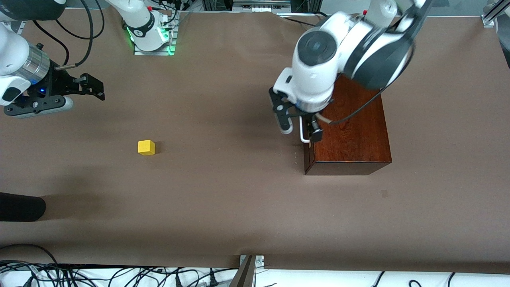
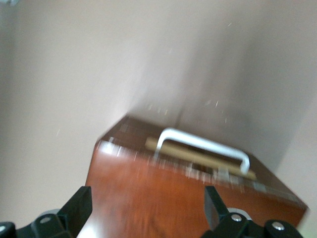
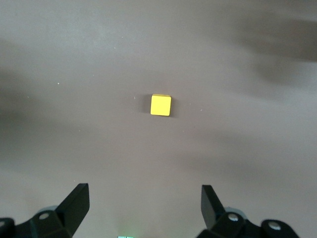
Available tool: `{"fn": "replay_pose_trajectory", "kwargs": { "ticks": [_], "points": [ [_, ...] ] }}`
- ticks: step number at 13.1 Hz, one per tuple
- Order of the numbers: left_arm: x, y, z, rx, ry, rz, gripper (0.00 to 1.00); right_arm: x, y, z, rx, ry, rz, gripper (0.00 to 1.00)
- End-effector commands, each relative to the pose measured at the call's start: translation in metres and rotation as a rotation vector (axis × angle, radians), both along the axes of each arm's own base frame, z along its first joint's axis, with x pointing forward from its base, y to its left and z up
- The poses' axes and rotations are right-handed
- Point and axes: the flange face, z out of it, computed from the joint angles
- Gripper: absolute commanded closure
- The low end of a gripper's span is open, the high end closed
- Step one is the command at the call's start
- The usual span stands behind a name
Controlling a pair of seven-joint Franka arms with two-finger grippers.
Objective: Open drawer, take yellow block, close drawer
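Left tool [image 1: 299, 129]: held over the handle edge of the box, at the left arm's end of the surface. Fingers [image 2: 79, 210] are spread wide, nothing gripped; the handle is seen between them in the left wrist view, not touched.
Right tool [image 1: 97, 89]: held above bare surface at the right arm's end. Fingers [image 3: 77, 203] are spread wide, nothing held; the arm is parked and waiting.
Drawer [image 1: 307, 157]: seen shut, its dark front flush with the box, facing the right arm's end of the surface.
Handle [image 2: 203, 147]: white, U-shaped, mounted over a brass plate [image 2: 198, 157] on the drawer front; also seen in the front view just beside the left tool.
Box [image 1: 350, 131]: glossy reddish-brown wood, rested on the surface, partly covered by the left arm in the front view.
Yellow block [image 1: 146, 147]: lying on the open surface, well apart from the box, toward the right arm's end, nearer to the front camera than the right tool. It is centred in the right wrist view [image 3: 161, 105], untouched.
Surface [image 1: 223, 207]: covered in brown material.
Dark object [image 1: 20, 207]: at the frame edge by the right arm's end, not identifiable.
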Motion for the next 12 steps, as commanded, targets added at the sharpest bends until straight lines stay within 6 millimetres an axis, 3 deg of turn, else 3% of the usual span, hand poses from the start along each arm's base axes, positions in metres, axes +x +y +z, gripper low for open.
{"fn": "replay_pose_trajectory", "kwargs": {
  "ticks": [1, 2, 3, 7, 9, 10, 11, 12],
  "points": [
    [0.029, 0.095, 0.026, 0.062, 0.027, 0.177, 0.0, -0.001, -0.004, 0.002, 0.019, -0.02, 0.005, 0.0],
    [0.038, 0.12, 0.031, 0.055, 0.021, 0.214, 0.0, -0.001, -0.007, 0.004, 0.019, -0.025, -0.001, 0.0],
    [0.05, 0.157, 0.049, 0.033, -0.004, 0.273, 0.0, 0.001, -0.007, 0.004, 0.018, -0.034, 0.0, 0.0],
    [0.082, 0.237, 0.097, -0.15, -0.151, 0.416, 0.0, 0.002, -0.002, 0.014, -0.007, -0.054, 0.01, 0.0],
    [0.081, 0.304, 0.098, -0.218, -0.085, 0.538, 0.0, 0.006, -0.004, 0.013, -0.008, -0.065, 0.0, 0.0],
    [0.076, 0.325, 0.094, -0.238, -0.028, 0.621, 0.0, 0.009, -0.001, 0.012, -0.009, -0.071, 0.004, 0.0],
    [0.067, 0.332, 0.099, -0.221, -0.007, 0.723, 0.0, 0.01, -0.001, 0.015, 0.005, -0.08, -0.001, 0.0],
    [0.046, 0.333, 0.122, -0.187, -0.047, 0.828, 0.0, 0.009, -0.001, 0.014, 0.003, -0.067, -0.001, 0.0]
  ]
}}
